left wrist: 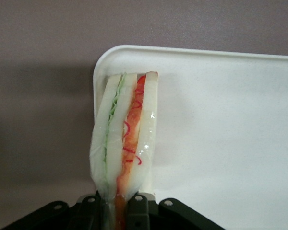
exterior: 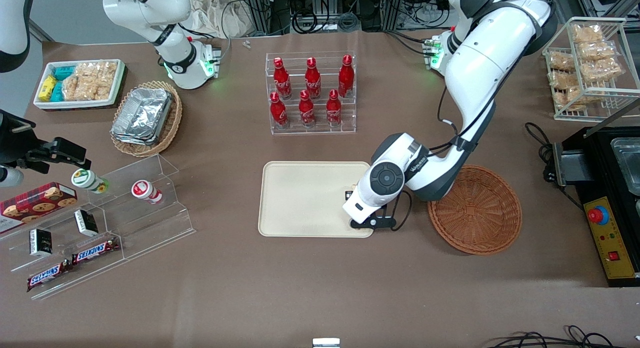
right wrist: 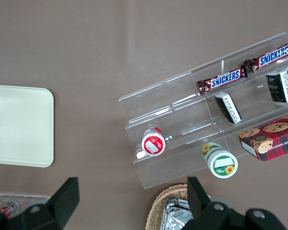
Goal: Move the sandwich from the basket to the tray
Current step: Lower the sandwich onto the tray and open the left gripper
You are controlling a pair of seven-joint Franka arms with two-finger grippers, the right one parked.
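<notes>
I read the gripper clamped on the sandwich, fingers pinching its narrow end, wedge hanging over a rounded corner of the tray. Tray under the gripper: cream, low rim, nothing resting on it. Basket just beside the arm: round woven wicker, holds nothing. Sandwich is clear-wrapped, pale bread, green and red-orange layers.

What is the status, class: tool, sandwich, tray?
Tool shut on sandwich, over the tray edge nearest the basket. Basket empty. Nothing in the way.
</notes>
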